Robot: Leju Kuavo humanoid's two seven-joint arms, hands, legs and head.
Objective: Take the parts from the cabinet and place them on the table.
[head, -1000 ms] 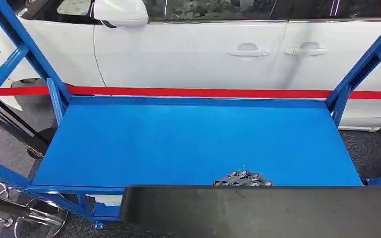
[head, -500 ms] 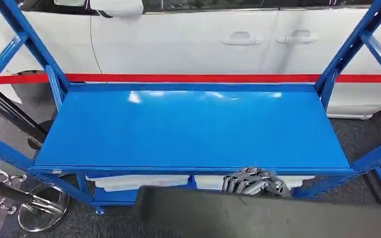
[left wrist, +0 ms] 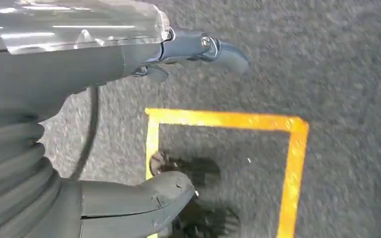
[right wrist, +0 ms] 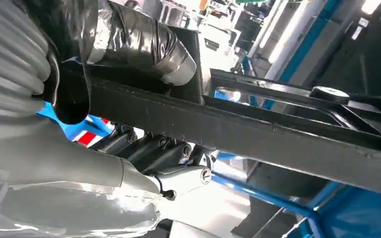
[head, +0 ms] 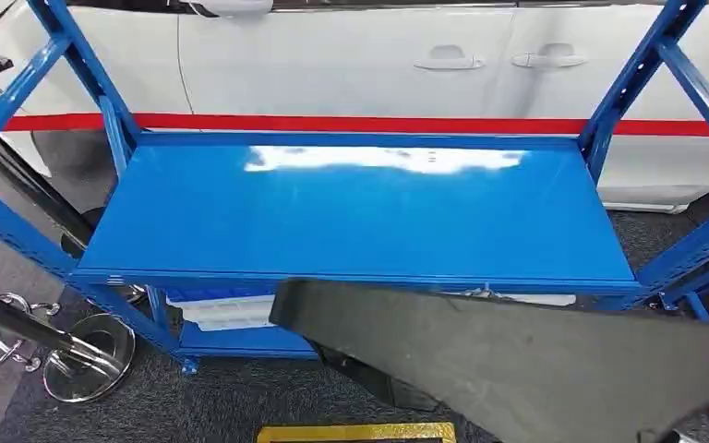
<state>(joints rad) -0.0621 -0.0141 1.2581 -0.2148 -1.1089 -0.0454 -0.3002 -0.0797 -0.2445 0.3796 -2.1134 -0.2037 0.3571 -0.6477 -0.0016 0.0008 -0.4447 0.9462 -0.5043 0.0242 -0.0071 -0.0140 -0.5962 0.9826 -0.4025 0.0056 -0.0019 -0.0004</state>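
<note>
A large flat black part (head: 517, 360) lies across the foreground of the head view, tilted, in front of the blue cabinet's shelf (head: 360, 212). In the right wrist view my right hand (right wrist: 84, 163) grips this black part (right wrist: 258, 134) by its edge, with the taped thumb (right wrist: 144, 39) on one face and the dark fingers (right wrist: 149, 148) curled against the other. My left hand (left wrist: 69, 64) hangs over the dark carpet, fingers apart and holding nothing. The shelf's top surface is bare.
A white car (head: 351, 65) with a red belt (head: 332, 123) stands behind the cabinet. White bins (head: 226, 314) sit on the lower shelf. A chrome stanchion base (head: 88, 355) stands at the left. Yellow floor tape (head: 355, 431) marks a square (left wrist: 292, 163) on the carpet.
The camera has drawn back from the cabinet, so the shelf sits farther off and the lower shelf and floor appear. The black part has tilted and now hides the right hand's fingers.
</note>
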